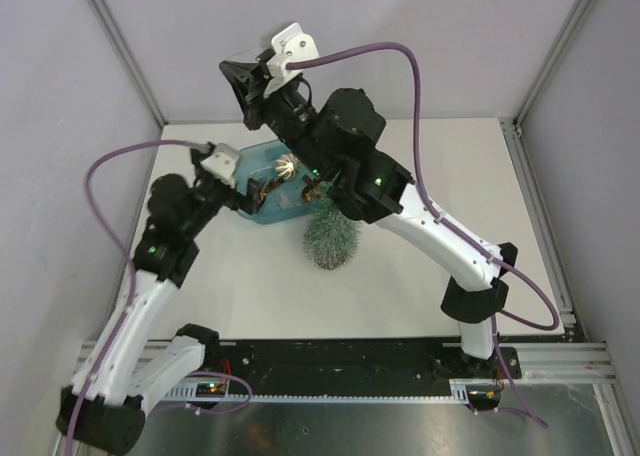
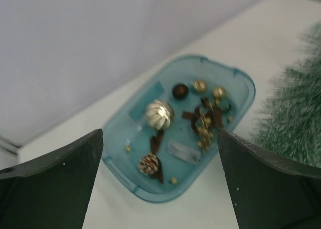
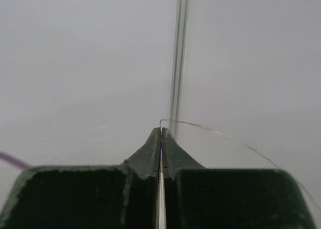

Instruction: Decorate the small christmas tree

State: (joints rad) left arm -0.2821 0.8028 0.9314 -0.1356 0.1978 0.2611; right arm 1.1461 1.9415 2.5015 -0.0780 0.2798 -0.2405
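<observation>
Where the small christmas tree (image 1: 330,241) is placed just beside the blue tub (image 1: 262,206), right of the left gripper (image 2: 159,136), that wide-spread claw is counted nearer; the tree's long axis cannot be told. Right gripper (image 3: 161,131): closed on a fine thread (image 3: 215,131), recorded clearly by its wrist view only.

Frosted green tree (image 1: 331,241), translucent blue tub (image 2: 150,196), pale gold bauble (image 2: 159,113), white table (image 1: 400,296)

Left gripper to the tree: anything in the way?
Yes. The open left gripper hangs over the blue tub, which lies between it and the small christmas tree. The right arm also crosses above the tree's far end, by the tub.
</observation>
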